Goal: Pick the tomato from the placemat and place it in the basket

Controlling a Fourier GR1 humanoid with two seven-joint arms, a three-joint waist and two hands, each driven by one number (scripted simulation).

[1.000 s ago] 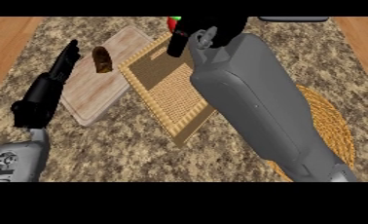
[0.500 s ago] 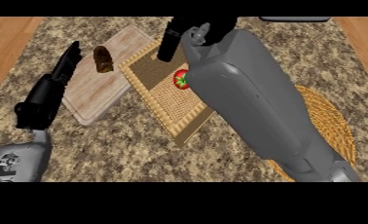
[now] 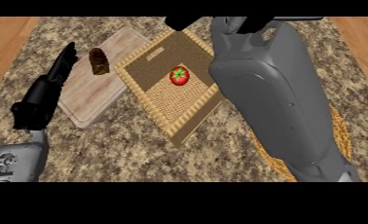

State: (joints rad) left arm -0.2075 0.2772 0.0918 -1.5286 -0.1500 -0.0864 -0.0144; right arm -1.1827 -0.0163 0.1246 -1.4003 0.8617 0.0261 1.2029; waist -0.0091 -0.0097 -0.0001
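Observation:
The red tomato (image 3: 179, 75) with its green stem lies in the rectangular woven basket (image 3: 173, 113) at the counter's middle, with nothing touching it. My right hand (image 3: 183, 22) shows only partly at the view's far edge, beyond the basket. The finger that shows is straight and holds nothing. Its grey forearm (image 3: 277, 96) crosses the right side and hides most of a round woven placemat (image 3: 339, 129). At the left my left hand (image 3: 45, 96) rests open, fingers pointing away from me, over the edge of the cutting board.
A pale wooden cutting board (image 3: 90, 99) lies left of the basket with a dark brown lump (image 3: 99, 61) on it. The counter top is speckled stone (image 3: 144, 159), with wooden strips at both far sides.
The tomato has left my right hand and now lies in the basket. The right hand has drawn back toward the far edge. The left hand has barely moved.

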